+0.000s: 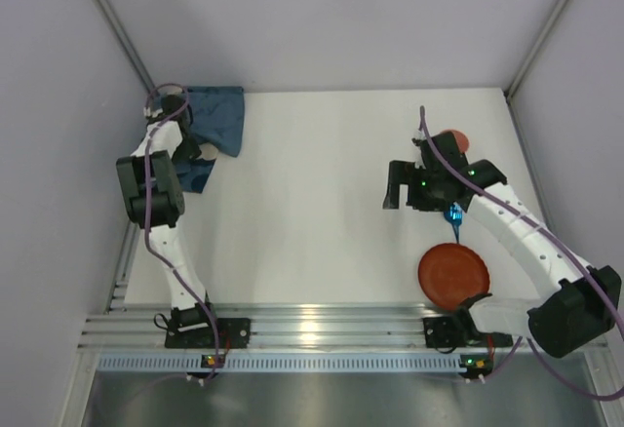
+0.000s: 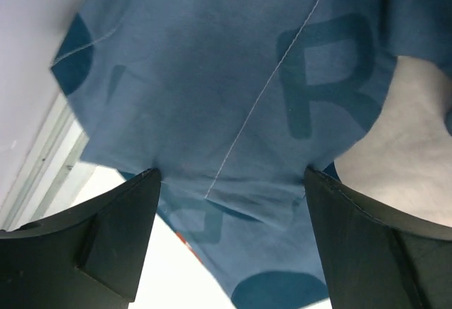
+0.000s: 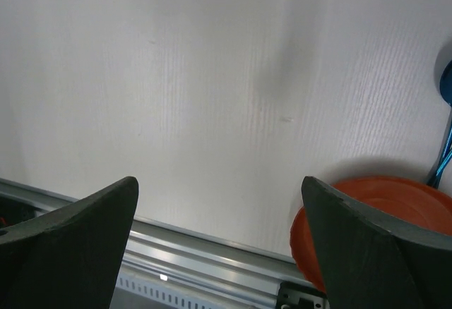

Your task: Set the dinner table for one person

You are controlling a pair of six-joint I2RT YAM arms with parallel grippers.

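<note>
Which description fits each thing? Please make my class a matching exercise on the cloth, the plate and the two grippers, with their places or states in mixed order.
Things:
1. cloth
2. plate
3. left gripper
4. right gripper

Descriptions:
A. orange, on the right, close to the rail
B. open above bare white table
C. blue, in the far left corner
D. open, right over the cloth

Pairs: 1-C, 2-A, 3-D, 4-B
</note>
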